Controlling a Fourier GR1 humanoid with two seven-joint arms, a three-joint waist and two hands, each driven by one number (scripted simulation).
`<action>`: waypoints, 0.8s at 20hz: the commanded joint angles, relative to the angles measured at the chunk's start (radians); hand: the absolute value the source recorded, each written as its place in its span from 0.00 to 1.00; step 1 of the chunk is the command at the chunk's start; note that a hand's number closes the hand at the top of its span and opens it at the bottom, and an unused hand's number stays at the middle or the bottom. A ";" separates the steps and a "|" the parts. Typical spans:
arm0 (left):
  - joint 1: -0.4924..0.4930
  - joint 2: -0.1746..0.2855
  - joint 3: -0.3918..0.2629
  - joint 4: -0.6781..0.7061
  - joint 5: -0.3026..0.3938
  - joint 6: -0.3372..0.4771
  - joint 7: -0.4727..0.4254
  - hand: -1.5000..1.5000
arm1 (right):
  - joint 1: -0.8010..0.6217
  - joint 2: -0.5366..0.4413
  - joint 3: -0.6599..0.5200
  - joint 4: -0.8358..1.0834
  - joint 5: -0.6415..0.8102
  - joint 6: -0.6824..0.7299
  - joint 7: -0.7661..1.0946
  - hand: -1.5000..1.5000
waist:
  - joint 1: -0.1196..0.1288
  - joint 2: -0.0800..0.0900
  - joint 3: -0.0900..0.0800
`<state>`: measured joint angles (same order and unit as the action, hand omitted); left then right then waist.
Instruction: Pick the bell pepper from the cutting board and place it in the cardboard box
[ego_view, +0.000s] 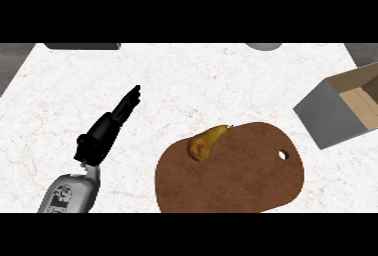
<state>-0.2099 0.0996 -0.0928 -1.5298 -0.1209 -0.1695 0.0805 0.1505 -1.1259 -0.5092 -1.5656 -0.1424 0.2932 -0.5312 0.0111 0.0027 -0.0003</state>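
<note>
Bell pepper (204, 144), orange-yellow, lay at far-left rim of cutting board (244, 185). Judged light, stiff-walled, smooth-skinned, somewhat slippery. Best taken across widest part of body, not at tapered end. Cardboard box (336, 112) stood open, near board's far-right side, not touching it. Left hand (103, 134) hung left of board, well apart from pepper, fingers straight, holding nothing. Right hand not in view.

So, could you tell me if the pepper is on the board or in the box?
On the board: the pepper lies at its upper-left edge, apart from the box and the open left hand.
</note>
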 joint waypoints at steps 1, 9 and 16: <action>-0.047 -0.029 -0.008 0.027 -0.020 0.021 0.020 0.50 | -0.197 -0.041 0.109 0.137 0.028 0.016 0.061 1.00 | 0.012 0.003 0.000; 0.013 -0.034 -0.037 -0.053 -0.025 -0.001 0.037 0.50 | -0.455 0.059 0.298 0.255 0.245 -0.112 0.120 1.00 | 0.026 0.003 0.001; -0.019 0.013 0.039 0.017 0.012 -0.044 0.006 0.50 | -0.572 0.180 0.416 0.458 0.474 -0.201 0.005 1.00 | 0.012 0.003 0.001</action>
<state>-0.2274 0.0852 -0.0875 -1.5180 -0.1365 -0.1814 0.0911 -0.3429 -0.9982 -0.1558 -1.2172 0.2257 0.1381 -0.4865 0.0242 0.0053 0.0002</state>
